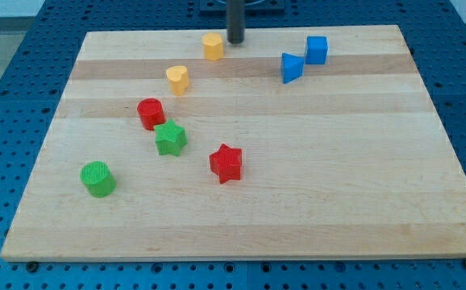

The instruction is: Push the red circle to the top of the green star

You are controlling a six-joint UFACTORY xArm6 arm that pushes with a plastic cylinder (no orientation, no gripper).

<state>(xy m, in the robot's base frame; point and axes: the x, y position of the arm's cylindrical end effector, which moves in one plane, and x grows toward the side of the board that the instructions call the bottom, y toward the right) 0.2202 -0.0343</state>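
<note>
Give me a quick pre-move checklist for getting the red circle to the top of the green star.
1. My tip in view: ok, at the view's top, just right of the yellow hexagon-like block.
2. Tip in contact with the red circle: not ok, it is far off, up and to the right.
3. Red circle placement: cannot tell if finished; it already sits just above-left of the green star, nearly touching.
4. Path from tip to red circle: not ok if straight, the yellow heart lies roughly on it.
5. Red star and green cylinder out of the way: ok.
6. Blue blocks clear: ok, far right.
</note>
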